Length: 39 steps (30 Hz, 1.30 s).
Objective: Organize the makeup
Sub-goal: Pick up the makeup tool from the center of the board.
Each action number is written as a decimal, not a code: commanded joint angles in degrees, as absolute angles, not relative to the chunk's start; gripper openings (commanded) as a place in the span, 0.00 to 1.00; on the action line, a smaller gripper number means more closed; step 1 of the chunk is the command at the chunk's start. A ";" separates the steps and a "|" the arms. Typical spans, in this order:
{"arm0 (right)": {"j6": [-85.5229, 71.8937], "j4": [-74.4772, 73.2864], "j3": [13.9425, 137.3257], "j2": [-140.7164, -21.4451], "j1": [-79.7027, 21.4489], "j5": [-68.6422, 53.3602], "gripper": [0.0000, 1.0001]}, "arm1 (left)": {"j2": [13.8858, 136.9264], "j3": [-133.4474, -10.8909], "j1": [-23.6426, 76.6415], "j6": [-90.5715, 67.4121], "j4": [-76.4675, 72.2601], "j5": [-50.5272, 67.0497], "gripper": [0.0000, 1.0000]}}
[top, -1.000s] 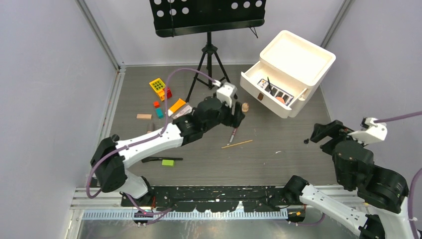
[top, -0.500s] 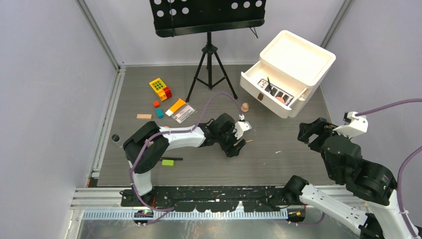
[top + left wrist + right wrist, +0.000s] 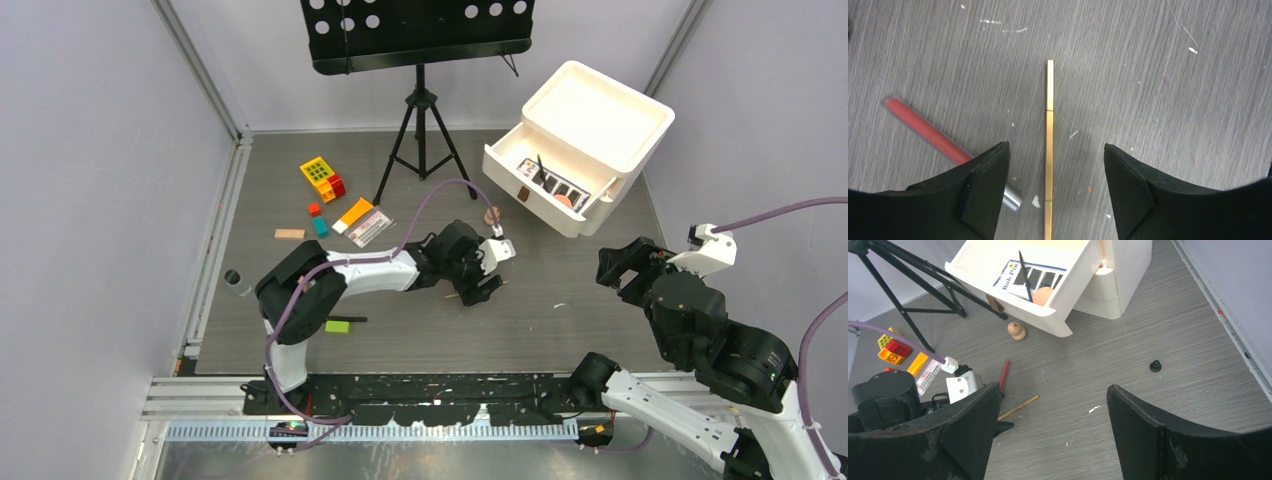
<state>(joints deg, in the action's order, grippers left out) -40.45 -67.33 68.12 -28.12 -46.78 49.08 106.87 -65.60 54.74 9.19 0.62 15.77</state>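
Three items lie in the open drawer (image 3: 545, 205) of the white box (image 3: 600, 115): the white palette (image 3: 1048, 279), the black brush (image 3: 1023, 267) and the pink compact (image 3: 1044, 294); that part of the sorting looks done. The larger share is outstanding. On the table (image 3: 560, 320) lie a gold pencil (image 3: 1049, 130), a red pencil (image 3: 928, 131) just beside it, a black pencil (image 3: 318, 320), a tan tube (image 3: 290, 234) and a clear bottle (image 3: 234, 279) at the left edge. The left gripper (image 3: 1055, 147) hangs low over the gold pencil, jaws wide apart and straddling it, gripping nothing; a pick-up of that pencil appears to be the step in hand. The right gripper (image 3: 1053, 405) stands wide and empty, well apart from the pencils, facing the drawer.
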 commanded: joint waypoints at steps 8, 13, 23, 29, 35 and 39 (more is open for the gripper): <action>-41.16 -66.46 68.20 -28.48 -46.84 48.76 0.82 | 112.49 -70.18 54.45 11.82 -0.35 17.10 0.66; -41.14 -66.61 68.12 -28.39 -46.80 48.95 0.82 | 113.63 -69.34 54.40 11.41 0.48 16.49 0.54; -40.56 -66.33 68.18 -28.47 -46.83 49.28 0.82 | 113.66 -65.02 54.49 9.98 0.30 15.14 0.17; -40.61 -66.02 68.03 -28.41 -46.80 48.87 0.82 | 110.64 -63.58 54.58 8.53 -1.71 15.00 0.07; -41.12 -65.96 67.61 -27.40 -46.85 48.58 0.82 | 101.50 -61.45 55.21 6.95 -2.72 16.92 0.01; -41.35 -65.97 67.47 -26.86 -46.85 48.89 0.82 | 94.34 -60.71 55.28 6.16 -2.43 18.12 0.00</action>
<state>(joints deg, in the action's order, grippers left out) -40.69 -67.33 67.70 -27.73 -46.78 48.25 103.39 -60.51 55.02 7.51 -1.28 16.14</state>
